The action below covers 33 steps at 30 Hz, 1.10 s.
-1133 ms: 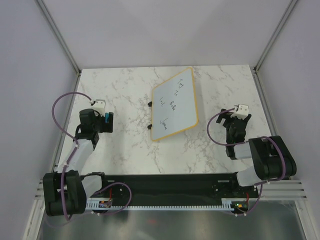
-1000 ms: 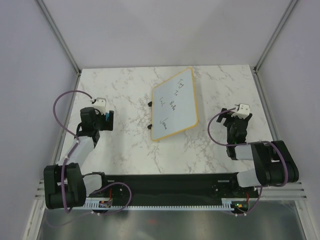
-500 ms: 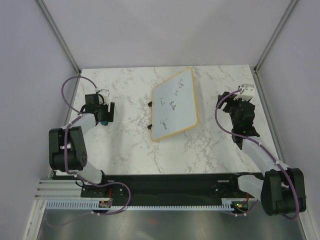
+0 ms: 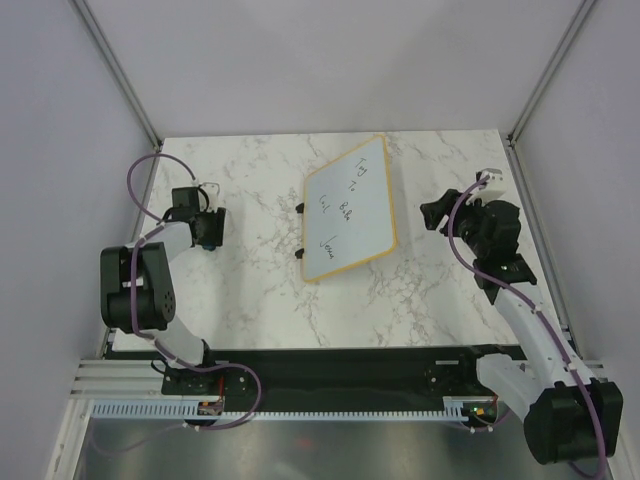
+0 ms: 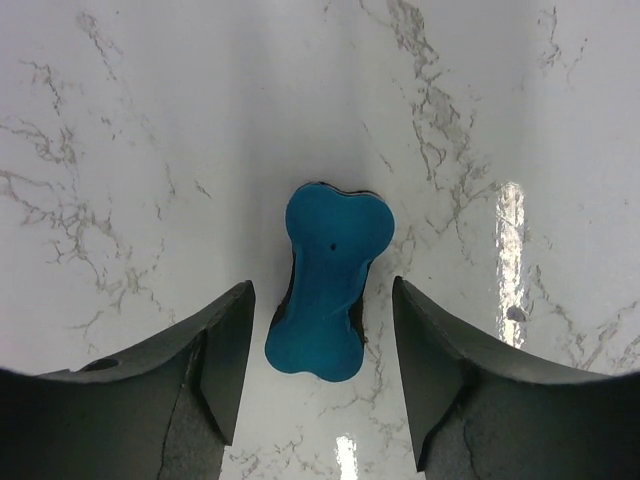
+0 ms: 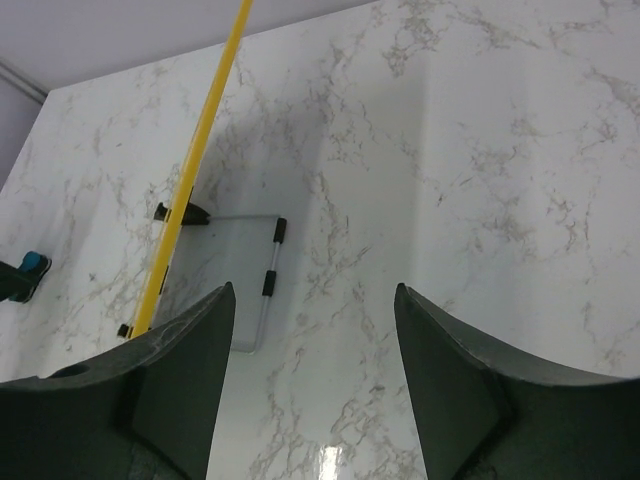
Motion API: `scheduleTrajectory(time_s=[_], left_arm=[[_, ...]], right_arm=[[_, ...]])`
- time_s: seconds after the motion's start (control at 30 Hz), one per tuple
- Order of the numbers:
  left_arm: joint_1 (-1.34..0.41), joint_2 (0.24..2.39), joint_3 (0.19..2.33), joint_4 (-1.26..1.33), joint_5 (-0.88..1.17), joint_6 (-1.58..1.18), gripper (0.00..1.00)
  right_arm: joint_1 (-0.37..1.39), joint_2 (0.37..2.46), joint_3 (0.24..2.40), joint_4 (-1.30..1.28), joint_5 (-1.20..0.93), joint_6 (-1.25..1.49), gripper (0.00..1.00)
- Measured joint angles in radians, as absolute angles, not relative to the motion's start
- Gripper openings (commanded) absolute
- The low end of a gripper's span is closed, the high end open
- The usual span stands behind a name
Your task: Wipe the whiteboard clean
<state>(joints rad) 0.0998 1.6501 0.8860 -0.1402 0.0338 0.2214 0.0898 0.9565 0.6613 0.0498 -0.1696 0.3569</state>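
Note:
The whiteboard [image 4: 347, 210], white with a yellow frame and dark handwriting, stands tilted on the marble table [image 4: 400, 290]. Two black clips [image 4: 301, 208] sit on its left edge. In the right wrist view I see its yellow edge [image 6: 197, 160] from the side and a wire stand [image 6: 266, 286] behind it. A blue bone-shaped eraser [image 5: 330, 290] lies flat on the table. My left gripper [image 5: 320, 300] hangs over it, open, one finger on each side with gaps. It shows at the left [image 4: 207, 230] in the top view. My right gripper [image 4: 434, 213] is open and empty, right of the board.
Grey walls with metal posts [image 4: 120, 70] close the table in on three sides. The black rail [image 4: 330, 365] with both arm bases runs along the near edge. From the right wrist view the eraser [image 6: 30, 266] shows far off at the left.
Both arms have stretched out over the table. The left gripper came down around the eraser and its jaws narrowed. The right gripper swung toward the board's right edge, jaws also narrower.

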Motion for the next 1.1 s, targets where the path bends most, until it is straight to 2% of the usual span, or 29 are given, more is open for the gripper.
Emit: scheduleTrajectory(time_s=[0.23, 0.43, 0.5, 0.6, 0.8, 0.83, 0.93, 1.0, 1.1], left_arm=[[0.101, 1.691, 0.942, -0.149, 0.038, 0.222, 0.63], [0.101, 1.727, 0.987, -0.17, 0.046, 0.222, 0.56], [0.102, 1.74, 0.999, -0.178, 0.052, 0.221, 0.5], [0.104, 1.745, 1.002, -0.187, 0.055, 0.222, 0.49], [0.105, 1.745, 1.001, -0.188, 0.061, 0.222, 0.52], [0.105, 1.744, 1.001, -0.188, 0.062, 0.222, 0.65], [0.105, 1.744, 0.995, -0.194, 0.065, 0.223, 0.74], [0.105, 1.744, 0.992, -0.206, 0.069, 0.223, 0.72], [0.109, 1.737, 0.986, -0.216, 0.072, 0.222, 0.61]], right_arm=[[0.1, 0.894, 0.655, -0.05, -0.256, 0.382, 0.72], [0.105, 0.844, 0.628, -0.12, -0.296, 0.39, 0.7], [0.108, 0.832, 0.628, -0.134, -0.307, 0.394, 0.7], [0.11, 0.815, 0.628, -0.15, -0.322, 0.398, 0.69], [0.123, 0.784, 0.628, -0.175, -0.346, 0.413, 0.69], [0.125, 0.778, 0.628, -0.181, -0.347, 0.416, 0.69], [0.131, 0.76, 0.626, -0.196, -0.347, 0.416, 0.7], [0.134, 0.753, 0.622, -0.203, -0.348, 0.416, 0.7], [0.136, 0.752, 0.616, -0.208, -0.347, 0.416, 0.69]])
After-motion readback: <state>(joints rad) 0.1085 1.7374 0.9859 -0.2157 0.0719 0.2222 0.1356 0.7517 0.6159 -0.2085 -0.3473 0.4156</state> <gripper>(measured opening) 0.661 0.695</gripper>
